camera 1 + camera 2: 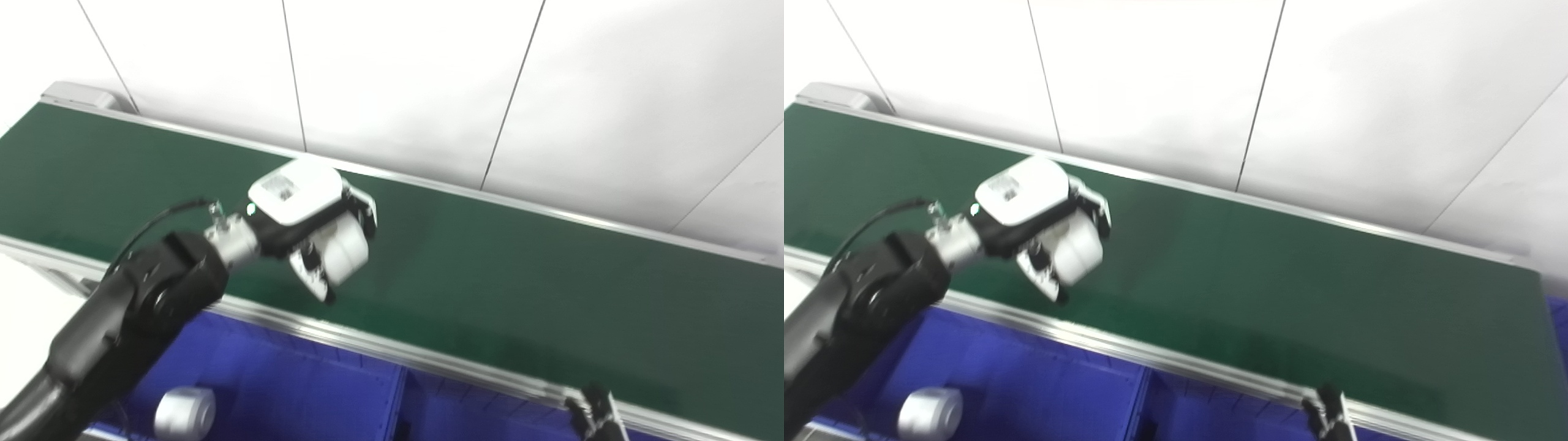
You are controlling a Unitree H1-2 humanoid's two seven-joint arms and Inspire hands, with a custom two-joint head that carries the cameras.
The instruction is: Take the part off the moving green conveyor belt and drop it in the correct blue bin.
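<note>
My left hand [309,226] hangs over the near side of the green conveyor belt [520,275], its fingers wrapped around a white cylindrical part [344,248]; the hand also shows in the right eye view [1038,223], with the part [1077,252]. The part is lifted off the belt. Only the dark fingertips of my right hand [597,413] show at the bottom edge, just below the belt's near rail; whether it is open or shut is hidden.
Blue bins [294,386] stand below the belt's near aluminium rail [392,349], with a divider between them. A silver-white cylindrical part [184,413] lies in the left bin. A white panelled wall rises behind the belt.
</note>
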